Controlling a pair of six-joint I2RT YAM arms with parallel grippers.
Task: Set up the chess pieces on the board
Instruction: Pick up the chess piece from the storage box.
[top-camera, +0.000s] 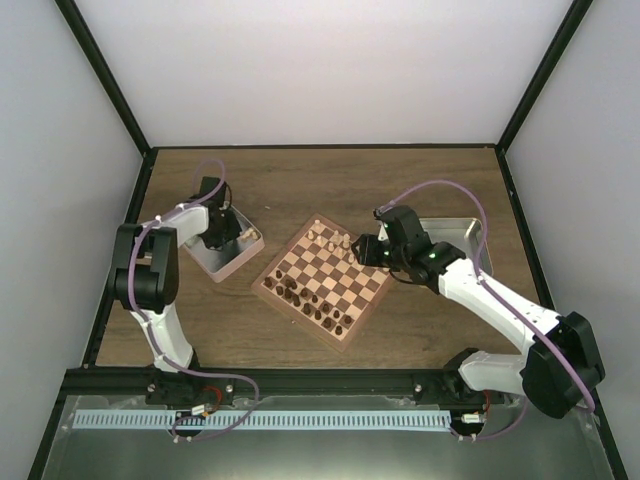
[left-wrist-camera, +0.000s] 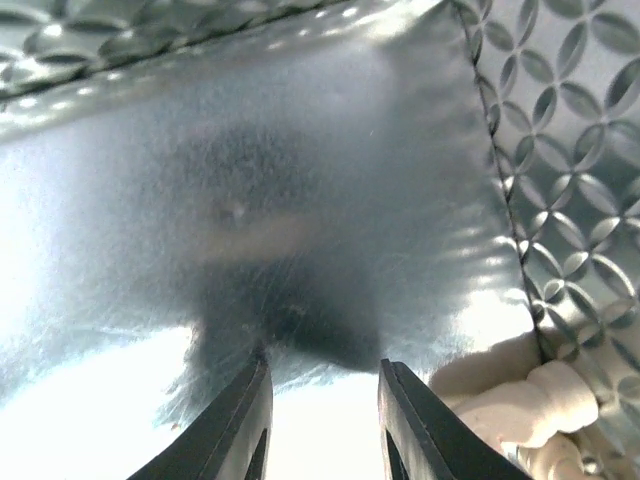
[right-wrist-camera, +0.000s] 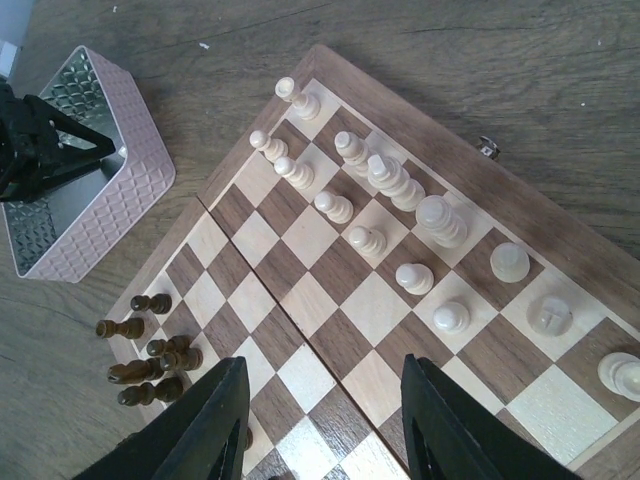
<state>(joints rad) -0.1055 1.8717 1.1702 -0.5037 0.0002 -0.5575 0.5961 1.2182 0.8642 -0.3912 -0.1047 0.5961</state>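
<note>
The board (top-camera: 345, 290) lies in the middle of the table, turned like a diamond. Several light beige chess pieces (right-wrist-camera: 385, 178) stand in two rows along its far side (top-camera: 330, 238). My right gripper (right-wrist-camera: 322, 364) hovers open over the board's bare squares (right-wrist-camera: 330, 300), holding nothing; from above it is at the board's right corner (top-camera: 362, 250). My left gripper (left-wrist-camera: 325, 365) is down inside a small metal tray (left-wrist-camera: 300, 180), open with nothing between its fingers. A few beige pieces (left-wrist-camera: 530, 400) lie in that tray's corner, just right of the right finger (left-wrist-camera: 410, 420).
Dark brown pieces (right-wrist-camera: 150, 350) stand and lie along the board's near-left side (top-camera: 305, 300). The small tray (top-camera: 232, 262) with its pinkish outer wall (right-wrist-camera: 130, 160) sits left of the board. A silver tray (top-camera: 458, 232) stands behind my right arm.
</note>
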